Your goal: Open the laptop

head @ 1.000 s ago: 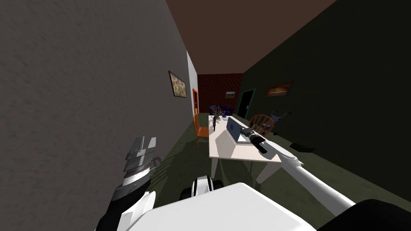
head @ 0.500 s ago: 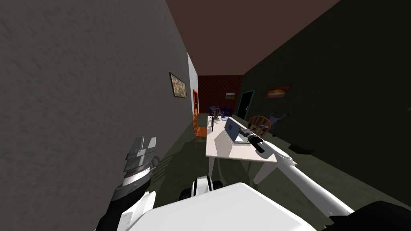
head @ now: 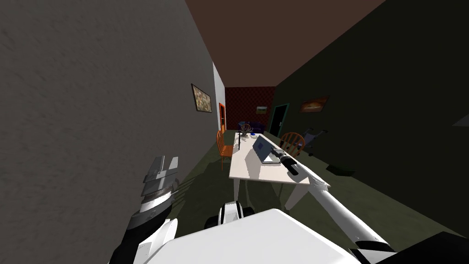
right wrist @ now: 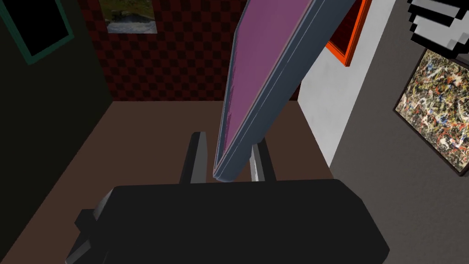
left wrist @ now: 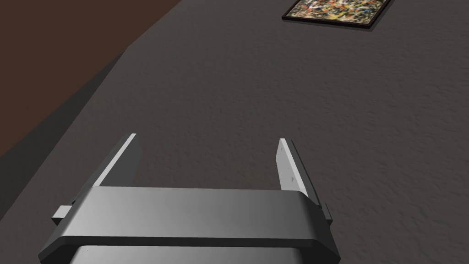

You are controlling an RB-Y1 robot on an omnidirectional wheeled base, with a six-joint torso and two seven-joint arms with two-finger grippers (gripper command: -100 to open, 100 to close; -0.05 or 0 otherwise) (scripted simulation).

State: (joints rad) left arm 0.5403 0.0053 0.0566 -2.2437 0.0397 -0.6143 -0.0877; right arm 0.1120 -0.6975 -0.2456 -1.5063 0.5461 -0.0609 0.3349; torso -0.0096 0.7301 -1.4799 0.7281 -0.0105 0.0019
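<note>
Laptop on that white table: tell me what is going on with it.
The right gripper reaches over the white table, and its fingers pinch the edge of the lid of the laptop. The lid stands raised at a slant above the base, so the laptop is partly open. The left gripper is held up beside the grey wall, fingers open, holding nothing.

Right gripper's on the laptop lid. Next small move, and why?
Probably swing the lid a little further back. The right gripper has its fingers pressed on both sides of the lid's edge, and in the head view the laptop on the table looks only partly open.
</note>
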